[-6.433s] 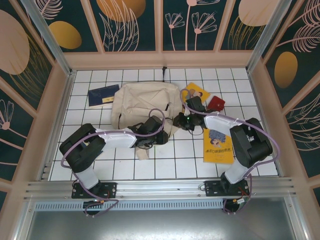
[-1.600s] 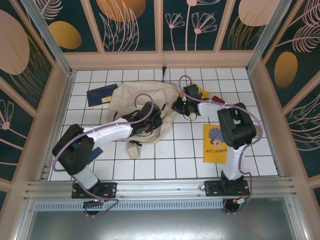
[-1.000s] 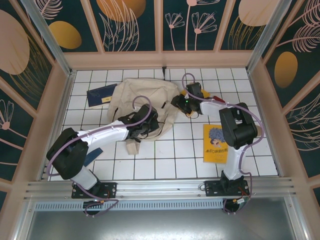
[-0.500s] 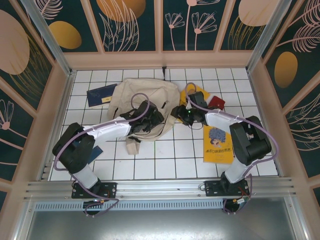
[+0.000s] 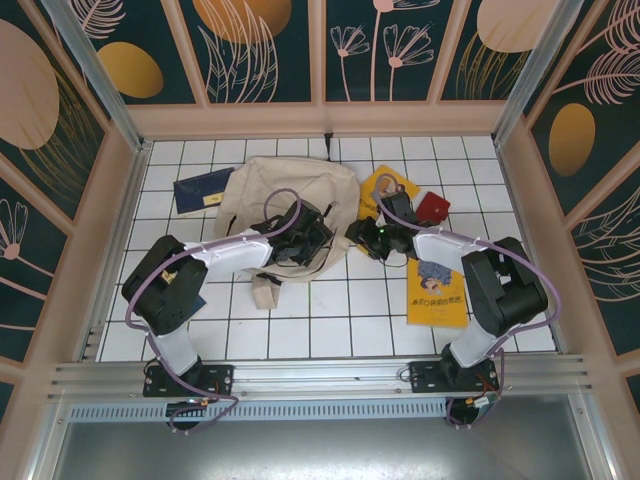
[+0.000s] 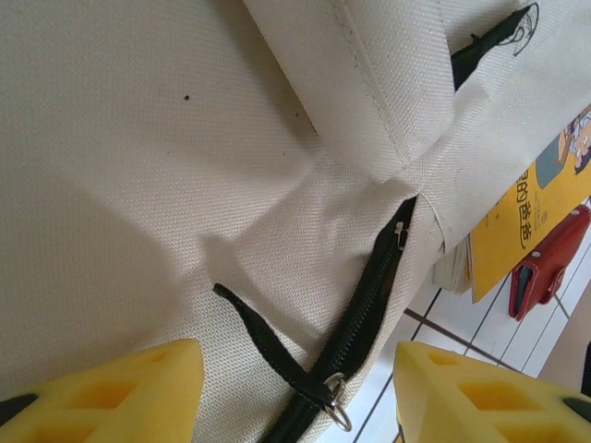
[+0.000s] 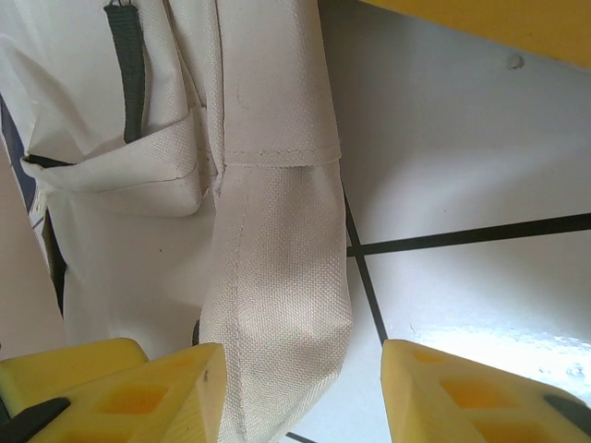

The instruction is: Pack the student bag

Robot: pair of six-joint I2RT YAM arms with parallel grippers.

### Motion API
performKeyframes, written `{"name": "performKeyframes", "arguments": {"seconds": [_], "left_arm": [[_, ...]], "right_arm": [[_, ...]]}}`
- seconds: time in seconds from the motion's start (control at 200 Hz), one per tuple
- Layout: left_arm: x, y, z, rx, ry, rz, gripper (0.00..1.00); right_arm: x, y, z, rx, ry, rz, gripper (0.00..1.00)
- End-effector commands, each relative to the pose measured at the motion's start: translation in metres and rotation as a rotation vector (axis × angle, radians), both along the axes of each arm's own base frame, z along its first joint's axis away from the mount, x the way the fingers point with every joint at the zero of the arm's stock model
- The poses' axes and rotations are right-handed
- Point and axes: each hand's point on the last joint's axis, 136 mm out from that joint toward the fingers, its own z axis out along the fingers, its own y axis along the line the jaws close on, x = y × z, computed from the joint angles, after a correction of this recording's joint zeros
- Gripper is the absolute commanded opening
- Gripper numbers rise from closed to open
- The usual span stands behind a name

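Beige student bag [image 5: 285, 195] lies left of centre on the tiled counter [image 5: 330, 320], its near half hidden by both arms. Left pincer [image 6: 295, 374] is open over the dark zipper [image 6: 369, 295], gripping nothing. Right pincer [image 7: 300, 378] is open, strap [image 7: 277, 277] between its fingers, contact unclear. Yellow book [image 6: 531, 208] is cut off.

1. A white tiled floor [image 5: 330, 320] with dark grout spreads around the left gripper [image 5: 312, 236].
2. Beyond that gripper, dark teal wall panels [image 5: 265, 60] bear gold discs and pale plant outlines, set in light wooden frames [image 5: 320, 118].
3. Along the floor's near edge runs an aluminium rail [image 5: 320, 376].
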Motion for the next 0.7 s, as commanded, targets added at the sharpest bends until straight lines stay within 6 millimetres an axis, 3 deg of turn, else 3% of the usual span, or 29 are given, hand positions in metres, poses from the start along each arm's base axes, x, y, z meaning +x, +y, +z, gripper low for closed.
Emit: {"name": "performKeyframes", "arguments": {"seconds": [0.0, 0.245, 0.54, 0.69], "left_arm": [[0.005, -0.005, -0.008, -0.03, 0.05, 0.043, 0.54], [0.011, -0.008, -0.012, -0.04, 0.068, 0.061, 0.47], [0.009, -0.012, -0.032, 0.004, 0.126, 0.027, 0.33], [0.01, -0.014, -0.032, -0.001, 0.119, 0.017, 0.13]], "right_arm": [[0.004, 0.0, 0.008, 0.009, -0.034, -0.018, 0.48], [0.005, -0.002, 0.008, 0.003, -0.034, -0.029, 0.47], [0.006, 0.002, 0.001, -0.001, -0.019, -0.024, 0.46], [0.004, 0.004, -0.006, -0.007, -0.003, -0.015, 0.47]]}}
